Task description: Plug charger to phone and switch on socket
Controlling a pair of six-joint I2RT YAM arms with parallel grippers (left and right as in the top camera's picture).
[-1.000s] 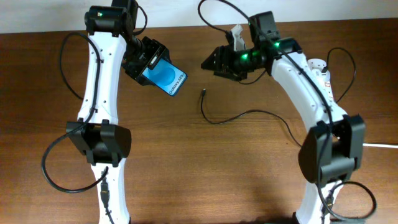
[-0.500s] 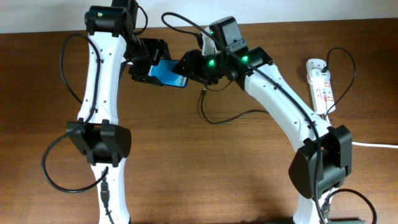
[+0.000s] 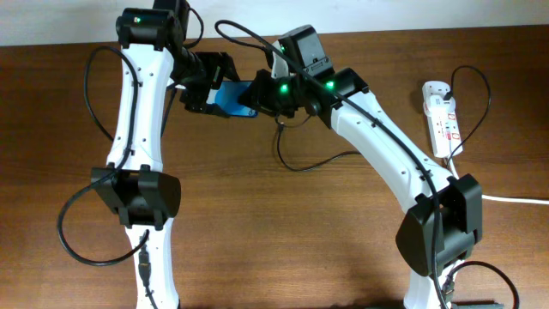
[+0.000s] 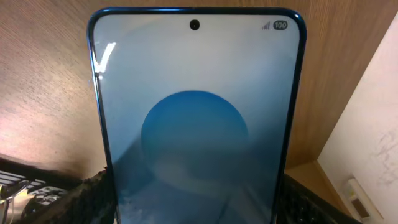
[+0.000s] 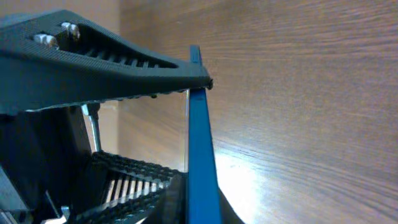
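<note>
The phone (image 3: 232,97) is clamped in the left gripper (image 3: 208,86), held over the far side of the tabletop (image 3: 274,232). Its pale screen with a blue circle reads "100" beside signal bars in the top corner. The right gripper (image 3: 256,96) has its jaws nearly shut, fingertips at the phone's thin edge. The charger (image 3: 296,163) lies loose on the wood just beside them. The socket (image 3: 442,120) lies well off to the right.
</note>
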